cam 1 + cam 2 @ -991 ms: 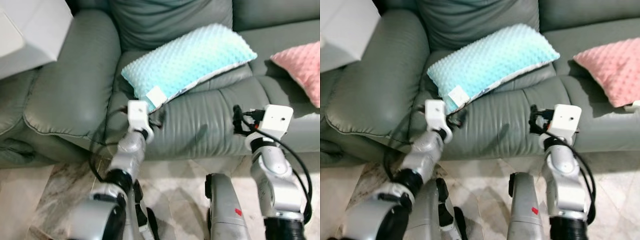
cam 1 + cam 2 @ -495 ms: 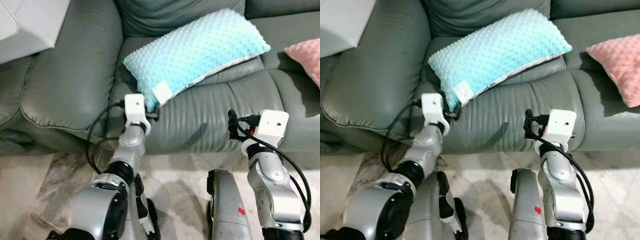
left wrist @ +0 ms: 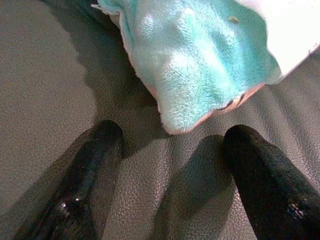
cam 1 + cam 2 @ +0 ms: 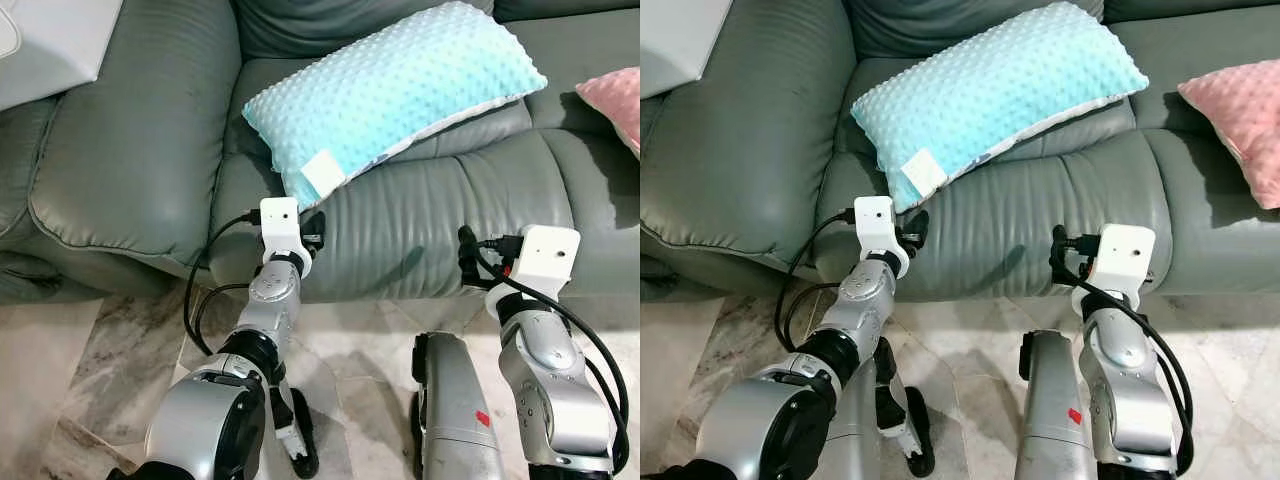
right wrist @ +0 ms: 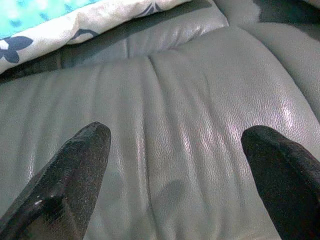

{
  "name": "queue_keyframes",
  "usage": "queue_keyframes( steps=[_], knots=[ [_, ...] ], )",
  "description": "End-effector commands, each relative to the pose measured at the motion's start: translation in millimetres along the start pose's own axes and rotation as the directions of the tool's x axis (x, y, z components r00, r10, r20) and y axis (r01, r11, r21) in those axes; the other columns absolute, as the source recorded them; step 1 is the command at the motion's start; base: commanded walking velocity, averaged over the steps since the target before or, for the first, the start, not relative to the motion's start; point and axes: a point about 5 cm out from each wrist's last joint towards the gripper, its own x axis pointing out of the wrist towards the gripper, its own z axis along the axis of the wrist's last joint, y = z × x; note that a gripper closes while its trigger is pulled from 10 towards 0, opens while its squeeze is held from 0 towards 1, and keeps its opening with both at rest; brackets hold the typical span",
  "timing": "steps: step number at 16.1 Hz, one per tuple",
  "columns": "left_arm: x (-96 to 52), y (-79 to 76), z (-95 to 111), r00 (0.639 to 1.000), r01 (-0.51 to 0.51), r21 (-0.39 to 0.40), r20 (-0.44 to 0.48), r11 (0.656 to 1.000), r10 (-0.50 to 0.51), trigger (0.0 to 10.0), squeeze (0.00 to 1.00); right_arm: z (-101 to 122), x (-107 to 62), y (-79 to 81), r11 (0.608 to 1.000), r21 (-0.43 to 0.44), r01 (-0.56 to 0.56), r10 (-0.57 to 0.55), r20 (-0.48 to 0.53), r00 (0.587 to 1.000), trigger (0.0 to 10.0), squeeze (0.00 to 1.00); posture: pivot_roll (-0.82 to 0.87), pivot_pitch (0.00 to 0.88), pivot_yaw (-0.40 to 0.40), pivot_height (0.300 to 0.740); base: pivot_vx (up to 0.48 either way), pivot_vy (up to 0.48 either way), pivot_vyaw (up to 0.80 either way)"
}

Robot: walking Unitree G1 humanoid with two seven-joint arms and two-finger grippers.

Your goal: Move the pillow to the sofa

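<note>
Two grippers are in view, and neither holds anything. Your left gripper (image 3: 167, 165) has its fingers spread wide over the front of the sofa (image 4: 150, 150) seat, with the near corner of the turquoise pillow (image 4: 400, 95) lying just beyond the fingertips and apart from them. In the head views the same gripper sits low against the front edge of the seat cushion (image 4: 420, 215), just below the white label (image 4: 322, 170) sewn at the pillow's lower corner.

Your right gripper (image 5: 175, 165) is likewise spread and empty. It points at bare grey leather further along the seat, and the pillow's patterned underside edges the far part of its wrist view. It is near the pillow but not touching it.

The turquoise pillow lies on the seat cushion, slanted from the label corner at the front up toward the backrest, its whole body supported by the sofa. A pink pillow (image 4: 612, 100) rests on the next seat toward your right, well apart from both grippers.

Assessment: your left gripper is still reaching for the pillow's near corner, with the pillow on the sofa and both grippers free of it. You are at the approach and grasping stage. The next move calls for bringing your left gripper forward to close on the label corner, which lies closest to your left fingertips. Check that the black cable (image 4: 200, 290) looping by the left wrist stays free of the cushion edge as you reach.
</note>
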Motion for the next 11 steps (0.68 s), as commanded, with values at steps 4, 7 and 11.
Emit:
queue_keyframes(
  steps=[4, 7, 11],
  knots=[
    [-2.8, -8.5, -9.3, 0.996, 0.079, -0.159, -0.036, 0.984, -0.086, 10.0, 0.00, -5.0, -3.9, 5.6, 1.000, 0.016, -0.026, 0.027, -0.027, 0.999, 10.0, 0.00, -0.21, 0.370, 0.215, 0.581, 0.000, 0.000, 0.00],
    [-3.2, -10.4, -11.2, 0.993, 0.089, -0.250, -0.049, 0.964, -0.104, 10.0, 0.00, -6.5, -2.2, 6.3, 0.999, 0.019, -0.031, 0.032, -0.033, 0.999, 10.0, 0.00, -0.20, 0.367, 0.216, 0.581, 0.000, 0.000, 0.00],
    [-8.1, -5.2, -21.9, 0.991, 0.085, -0.439, -0.056, 0.894, -0.122, 10.0, 1.00, -7.2, -0.1, 7.9, 0.999, 0.024, -0.041, 0.042, -0.035, 0.998, 10.0, 0.00, -0.20, 0.361, 0.213, 0.581, 0.000, 0.000, 0.00]
  ],
)
